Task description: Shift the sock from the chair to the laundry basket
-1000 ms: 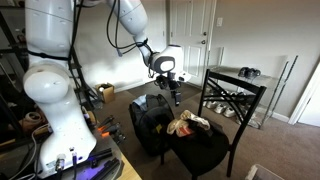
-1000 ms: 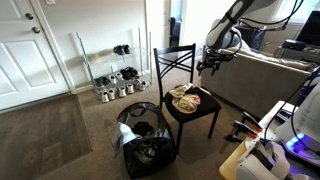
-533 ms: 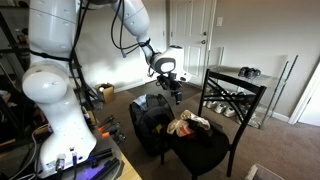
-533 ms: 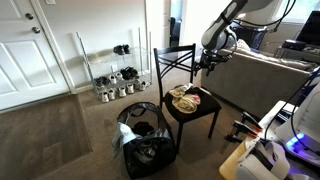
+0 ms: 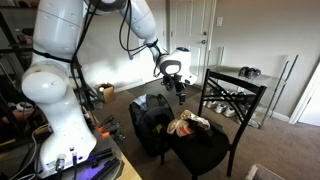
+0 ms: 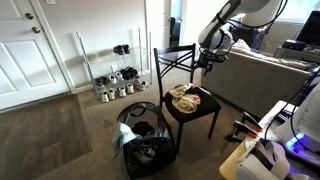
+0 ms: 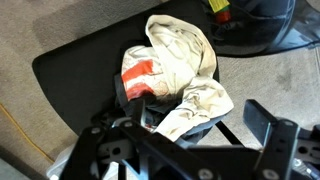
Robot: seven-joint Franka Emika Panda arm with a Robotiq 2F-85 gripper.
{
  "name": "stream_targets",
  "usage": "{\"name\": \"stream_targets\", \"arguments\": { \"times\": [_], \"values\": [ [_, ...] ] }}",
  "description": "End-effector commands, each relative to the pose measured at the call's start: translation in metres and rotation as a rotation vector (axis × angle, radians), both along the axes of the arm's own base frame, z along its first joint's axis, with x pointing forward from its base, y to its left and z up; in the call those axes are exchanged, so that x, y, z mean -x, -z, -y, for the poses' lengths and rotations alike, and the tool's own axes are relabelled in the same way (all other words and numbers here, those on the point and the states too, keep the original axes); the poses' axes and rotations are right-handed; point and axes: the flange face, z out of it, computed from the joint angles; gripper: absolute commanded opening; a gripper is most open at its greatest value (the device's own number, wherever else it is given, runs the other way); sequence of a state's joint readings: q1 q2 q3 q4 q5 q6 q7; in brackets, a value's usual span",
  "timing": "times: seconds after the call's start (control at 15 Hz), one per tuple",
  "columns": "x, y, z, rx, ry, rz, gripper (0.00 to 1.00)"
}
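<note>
A cream sock with a red patch lies bunched with other cloth on the dark seat of the black chair. The pile shows in both exterior views, on the chair. The black laundry basket stands on the carpet beside the chair. My gripper is open and empty. It hangs in the air well above the sock, near the chair.
A wire shelf rack with shoes stands by the wall behind the chair. A grey sofa is beyond the gripper. White doors close off the room. The robot's white base and cables are near.
My gripper has drifted slightly sideways toward the chair's back, staying open. The sock, chair and basket have not moved.
</note>
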State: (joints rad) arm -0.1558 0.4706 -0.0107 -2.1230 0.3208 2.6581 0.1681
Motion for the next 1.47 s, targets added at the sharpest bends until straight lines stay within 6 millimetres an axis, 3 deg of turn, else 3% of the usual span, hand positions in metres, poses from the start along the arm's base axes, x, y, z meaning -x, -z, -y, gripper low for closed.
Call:
{"name": "stream_targets", "arguments": {
  "times": [0.0, 0.33, 0.6, 0.93, 1.4],
  "values": [
    [-0.041, 0.036, 0.023, -0.114, 0.167, -0.008, 1.00],
    [-0.070, 0.077, 0.049, -0.204, 0.403, -0.043, 1.00],
    [-0.085, 0.108, 0.051, -0.228, 0.600, -0.095, 1.00],
    [-0.087, 0.141, 0.062, -0.230, 0.827, -0.227, 1.00],
    [-0.084, 0.168, 0.080, -0.248, 1.172, -0.370, 1.00]
  ]
}}
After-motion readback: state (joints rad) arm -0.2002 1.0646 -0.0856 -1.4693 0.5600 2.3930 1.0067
